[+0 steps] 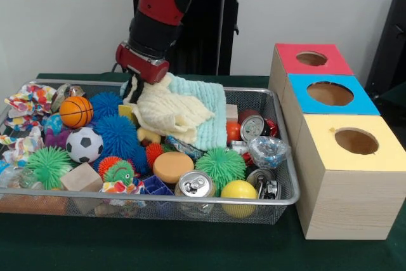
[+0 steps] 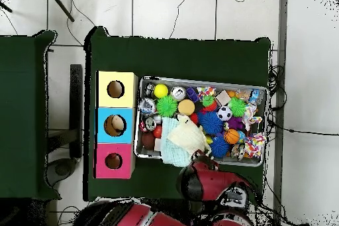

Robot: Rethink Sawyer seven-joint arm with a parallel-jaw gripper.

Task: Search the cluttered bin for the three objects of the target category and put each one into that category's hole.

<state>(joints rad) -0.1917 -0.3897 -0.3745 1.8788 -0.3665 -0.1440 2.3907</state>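
You're mid-pick: jaws [image 1: 136, 85] closed on the cream cloth [image 1: 166, 113], which is half-lifted over the mint cloth [image 1: 209, 115] at the bin's [image 1: 287, 157] far side; next, lift clear and carry to a box hole [image 1: 330, 93]

The cluttered bin [image 1: 287, 157] is silver wire mesh on a dark green table [image 1: 190, 249], and beside it stand pale wooden boxes topped red [image 1: 312, 59], blue [image 1: 330, 94] and yellow [image 1: 355, 141]. Inside lie a cream cloth [image 1: 166, 113] over a mint-green cloth [image 1: 209, 112], an orange basketball [image 1: 76, 112] with black lines, a black-and-white soccer ball [image 1: 84, 145], blue [image 1: 117, 134] and green [image 1: 220, 167] spiky balls, a plain yellow ball [image 1: 238, 191] and silver cans [image 1: 195, 186]. The arm [image 1: 155, 4] is red and black.
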